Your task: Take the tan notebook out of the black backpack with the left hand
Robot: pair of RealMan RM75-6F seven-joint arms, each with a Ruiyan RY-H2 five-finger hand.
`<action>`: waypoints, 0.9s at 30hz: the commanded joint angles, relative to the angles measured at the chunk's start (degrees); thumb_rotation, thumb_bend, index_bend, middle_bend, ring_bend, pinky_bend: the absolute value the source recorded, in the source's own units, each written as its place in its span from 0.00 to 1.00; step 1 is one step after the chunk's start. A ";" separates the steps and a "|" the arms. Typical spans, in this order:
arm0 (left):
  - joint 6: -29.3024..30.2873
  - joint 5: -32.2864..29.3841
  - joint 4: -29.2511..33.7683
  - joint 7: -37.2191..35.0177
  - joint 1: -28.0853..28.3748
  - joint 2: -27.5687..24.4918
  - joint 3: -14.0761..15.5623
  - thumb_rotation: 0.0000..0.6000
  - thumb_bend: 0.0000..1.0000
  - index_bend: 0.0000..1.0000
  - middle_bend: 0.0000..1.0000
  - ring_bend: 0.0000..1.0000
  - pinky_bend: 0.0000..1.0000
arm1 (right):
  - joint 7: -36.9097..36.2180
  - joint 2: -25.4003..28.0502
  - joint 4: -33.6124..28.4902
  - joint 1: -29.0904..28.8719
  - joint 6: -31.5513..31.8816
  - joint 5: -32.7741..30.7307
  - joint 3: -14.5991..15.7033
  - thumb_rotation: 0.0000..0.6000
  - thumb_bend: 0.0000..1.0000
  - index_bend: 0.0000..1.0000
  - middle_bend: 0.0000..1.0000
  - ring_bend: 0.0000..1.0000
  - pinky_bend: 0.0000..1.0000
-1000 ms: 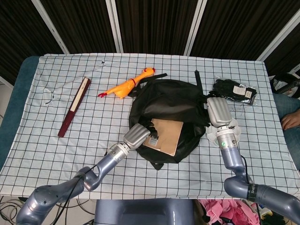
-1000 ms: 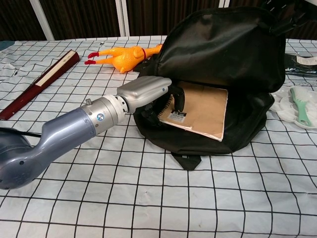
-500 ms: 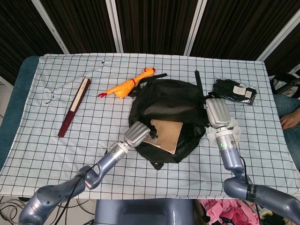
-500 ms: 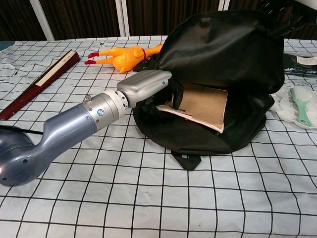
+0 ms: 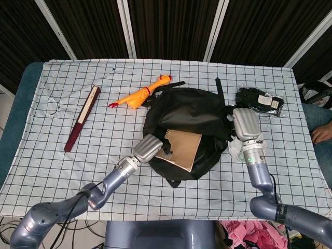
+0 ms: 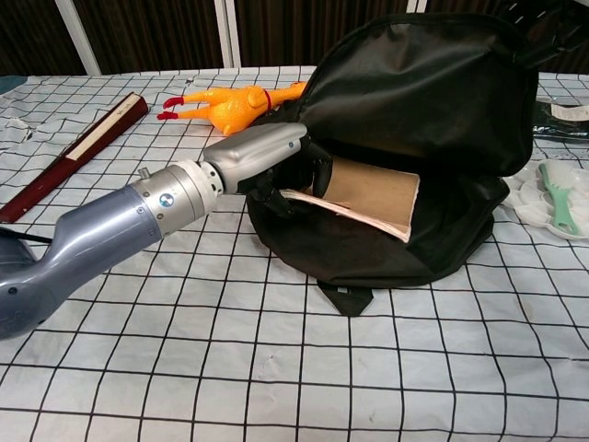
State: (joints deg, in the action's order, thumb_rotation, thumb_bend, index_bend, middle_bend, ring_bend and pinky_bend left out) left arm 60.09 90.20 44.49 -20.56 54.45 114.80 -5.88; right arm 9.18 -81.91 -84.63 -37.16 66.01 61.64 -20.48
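Your left hand pinches the near corner of the flat tan paper notebook; its long side points deeper into the black cloth backpack.

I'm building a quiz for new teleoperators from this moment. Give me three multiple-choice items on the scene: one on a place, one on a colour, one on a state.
1. Where does the rubber chicken lie?
A. Inside the backpack
B. Between the dark red folded fan and the black backpack
C. Under the right hand

2. What colour is the notebook in the backpack's opening?
A. Tan
B. Blue
C. White

3. What is the left hand doing?
A. Resting flat on the cloth, far from the bag
B. Holding the chicken
C. Gripping the notebook's near end at the bag's opening

Answers:
1 B: in the head view it lies on the checked cloth with the fan to one side and the bag to the other.
2 A: its cover is plain tan.
3 C: in the chest view its fingers wrap that end of the notebook.
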 commanded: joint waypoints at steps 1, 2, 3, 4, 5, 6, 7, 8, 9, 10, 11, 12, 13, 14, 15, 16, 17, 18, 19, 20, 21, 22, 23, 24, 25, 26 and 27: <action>-0.87 -0.26 4.48 -0.40 -1.42 -3.44 1.37 1.00 0.48 0.61 0.64 0.40 0.39 | 0.28 -0.01 0.11 0.02 0.05 -0.24 0.00 1.00 0.53 0.62 0.52 0.41 0.21; -1.11 -0.27 5.81 -0.17 -1.69 -4.42 1.68 1.00 0.48 0.61 0.64 0.40 0.39 | 0.40 -0.04 0.13 0.02 0.12 -0.31 0.01 1.00 0.53 0.62 0.52 0.41 0.21; -1.18 -0.27 6.99 0.10 -1.99 -5.35 1.96 1.00 0.48 0.61 0.64 0.40 0.39 | 0.58 -0.07 0.15 -0.01 0.20 -0.28 0.06 1.00 0.53 0.62 0.52 0.41 0.21; -1.24 -0.32 7.93 0.48 -2.21 -6.13 2.12 1.00 0.47 0.61 0.64 0.40 0.39 | 0.75 -0.11 0.19 -0.04 0.28 -0.19 0.11 1.00 0.53 0.62 0.52 0.41 0.21; -1.17 -0.38 8.69 0.94 -2.44 -6.84 2.20 1.00 0.47 0.61 0.64 0.40 0.39 | 0.92 -0.15 0.24 -0.07 0.37 -0.10 0.18 1.00 0.53 0.62 0.52 0.41 0.21; -1.04 -0.49 9.30 1.32 -2.67 -7.42 2.19 1.00 0.47 0.61 0.64 0.40 0.39 | 1.08 -0.20 0.28 -0.10 0.45 -0.02 0.23 1.00 0.53 0.62 0.52 0.41 0.21; -0.98 -0.67 9.77 1.60 -2.86 -7.85 2.11 1.00 0.46 0.61 0.64 0.40 0.39 | 1.15 -0.28 0.29 -0.13 0.51 0.00 0.25 1.00 0.53 0.62 0.52 0.41 0.21; -1.03 -0.96 10.12 1.73 -3.03 -8.23 1.97 1.00 0.45 0.61 0.64 0.40 0.39 | 1.19 -0.37 0.30 -0.16 0.53 -0.04 0.24 1.00 0.53 0.62 0.52 0.41 0.21; -1.14 -1.21 10.42 1.70 -3.11 -8.52 1.81 1.00 0.43 0.61 0.64 0.40 0.39 | 1.29 -0.48 0.36 -0.21 0.51 -0.16 0.25 1.00 0.53 0.62 0.52 0.41 0.21; -1.19 -1.32 10.59 1.60 -3.12 -8.68 1.72 1.00 0.41 0.61 0.64 0.40 0.39 | 1.39 -0.56 0.42 -0.25 0.48 -0.24 0.26 1.00 0.53 0.62 0.52 0.41 0.21; -1.17 -1.41 10.78 1.47 -3.13 -8.83 1.58 1.00 0.38 0.61 0.64 0.40 0.39 | 1.53 -0.66 0.47 -0.29 0.45 -0.34 0.29 1.00 0.53 0.62 0.52 0.41 0.21; -1.10 -1.45 10.91 1.33 -3.11 -8.93 1.43 1.00 0.36 0.61 0.64 0.40 0.39 | 1.69 -0.76 0.54 -0.33 0.39 -0.43 0.35 1.00 0.53 0.62 0.52 0.41 0.21; -1.02 -1.43 10.99 1.25 -3.06 -8.97 1.31 1.00 0.33 0.61 0.63 0.40 0.39 | 1.88 -0.84 0.61 -0.38 0.31 -0.52 0.43 1.00 0.53 0.62 0.52 0.41 0.21; -0.91 -1.37 11.07 1.15 -2.99 -8.97 1.20 1.00 0.31 0.60 0.63 0.40 0.39 | 2.12 -0.90 0.68 -0.43 0.23 -0.60 0.53 1.00 0.53 0.62 0.52 0.41 0.21; -0.82 -1.30 11.14 1.04 -2.90 -8.97 1.11 1.00 0.29 0.60 0.63 0.40 0.39 | 2.31 -0.96 0.75 -0.47 0.21 -0.67 0.57 1.00 0.53 0.62 0.52 0.41 0.21; -0.82 -1.22 11.24 0.94 -2.81 -9.00 1.06 1.00 0.28 0.60 0.62 0.40 0.39 | 2.45 -1.04 0.85 -0.51 0.23 -0.73 0.56 1.00 0.53 0.62 0.52 0.41 0.21; -0.77 -1.12 11.38 0.83 -2.71 -9.05 1.01 1.00 0.26 0.59 0.62 0.40 0.39 | 2.53 -1.10 0.92 -0.54 0.25 -0.81 0.55 1.00 0.53 0.62 0.52 0.41 0.21; -0.69 -1.00 11.50 0.80 -2.63 -9.14 0.98 1.00 0.23 0.59 0.62 0.40 0.39 | 2.57 -1.14 0.96 -0.54 0.27 -0.91 0.52 1.00 0.53 0.62 0.52 0.41 0.21; -0.67 -0.94 11.59 0.77 -2.58 -9.23 0.96 1.00 0.21 0.59 0.62 0.39 0.39 | 2.61 -1.16 0.96 -0.54 0.28 -0.96 0.50 1.00 0.53 0.62 0.52 0.41 0.21; -0.70 -0.93 11.75 0.75 -2.53 -9.37 0.92 1.00 0.19 0.59 0.62 0.39 0.38 | 2.68 -1.17 0.96 -0.54 0.31 -0.99 0.52 1.00 0.54 0.62 0.52 0.41 0.21; -0.80 -0.96 11.97 0.72 -2.47 -9.58 0.87 1.00 0.18 0.58 0.62 0.39 0.38 | 2.77 -1.17 0.95 -0.53 0.32 -0.97 0.58 1.00 0.54 0.62 0.52 0.41 0.21; -0.96 -1.01 12.25 0.69 -2.41 -9.86 0.81 1.00 0.18 0.58 0.61 0.39 0.37 | 2.90 -1.17 0.94 -0.51 0.35 -0.93 0.67 1.00 0.54 0.62 0.52 0.41 0.21; -1.15 -1.12 12.56 0.77 -2.35 -10.21 0.72 1.00 0.17 0.58 0.61 0.39 0.37 | 3.01 -1.18 0.94 -0.50 0.38 -0.88 0.75 1.00 0.54 0.62 0.52 0.41 0.21; -1.38 -1.24 12.96 0.95 -2.30 -10.61 0.64 1.00 0.17 0.58 0.61 0.39 0.37 | 3.08 -1.19 0.92 -0.49 0.43 -0.82 0.81 1.00 0.54 0.62 0.52 0.41 0.21; -1.54 -1.39 13.41 1.19 -2.29 -10.99 0.54 1.00 0.17 0.57 0.61 0.39 0.37 | 3.11 -1.22 0.90 -0.48 0.50 -0.74 0.85 1.00 0.54 0.62 0.52 0.41 0.21; -1.67 -1.53 13.95 1.46 -2.29 -11.44 0.45 1.00 0.17 0.57 0.61 0.39 0.37 | 3.10 -1.24 0.88 -0.48 0.52 -0.70 0.87 1.00 0.54 0.62 0.52 0.41 0.21; -1.90 -1.64 14.55 1.76 -2.28 -11.92 0.43 1.00 0.16 0.57 0.61 0.39 0.37 | 3.08 -1.27 0.84 -0.49 0.51 -0.68 0.88 1.00 0.54 0.62 0.52 0.41 0.21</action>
State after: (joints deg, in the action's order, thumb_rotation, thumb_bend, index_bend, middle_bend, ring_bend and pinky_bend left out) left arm 58.51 88.78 58.37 -19.21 52.13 103.48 -5.33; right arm 12.27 -83.17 -83.78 -37.64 66.53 60.96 -19.60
